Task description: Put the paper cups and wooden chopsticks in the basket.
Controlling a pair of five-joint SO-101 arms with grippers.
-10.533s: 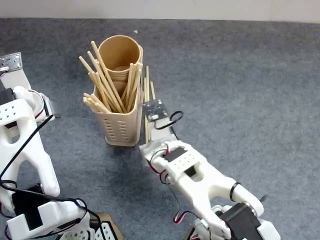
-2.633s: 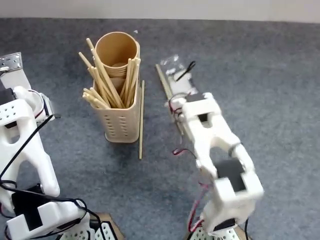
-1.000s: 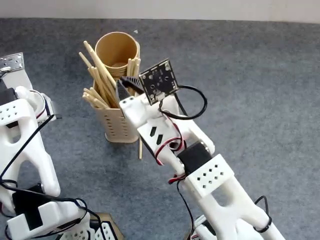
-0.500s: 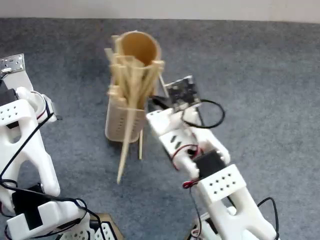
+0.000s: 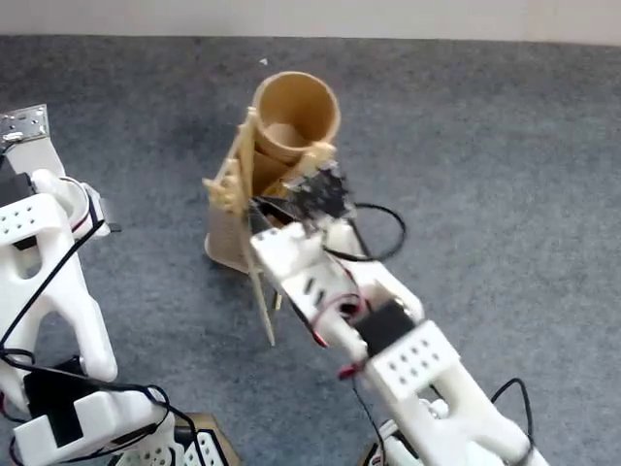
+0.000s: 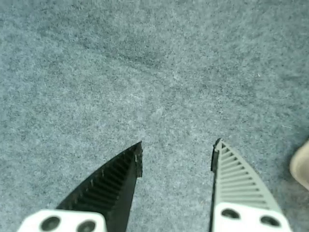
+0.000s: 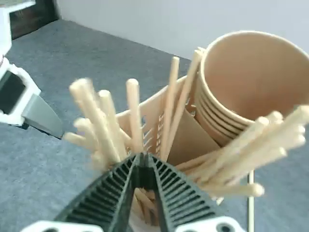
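A beige slotted basket (image 5: 225, 238) leans on the grey carpet. It holds a stack of paper cups (image 5: 296, 112) and a bundle of wooden chopsticks (image 5: 233, 180). My right gripper (image 5: 264, 216) is down at the basket's near rim, among the sticks. In the right wrist view my right gripper (image 7: 141, 158) is shut, with one chopstick (image 7: 133, 116) rising from its tips beside the cups (image 7: 251, 82). A long chopstick (image 5: 262, 301) slants down outside the basket to the carpet. My left gripper (image 6: 178, 144) hangs open over bare carpet, holding nothing.
The left arm's white body (image 5: 44, 282) stands at the left edge of the high view. A grey finger of it (image 7: 41, 116) lies left of the basket. A beige edge (image 6: 301, 164) sits beside my left gripper. Open carpet lies to the right (image 5: 505, 194).
The right arm swung from the basket's right side in over its rim. The basket tipped to the right, and the sticks in it shifted. The left arm kept still.
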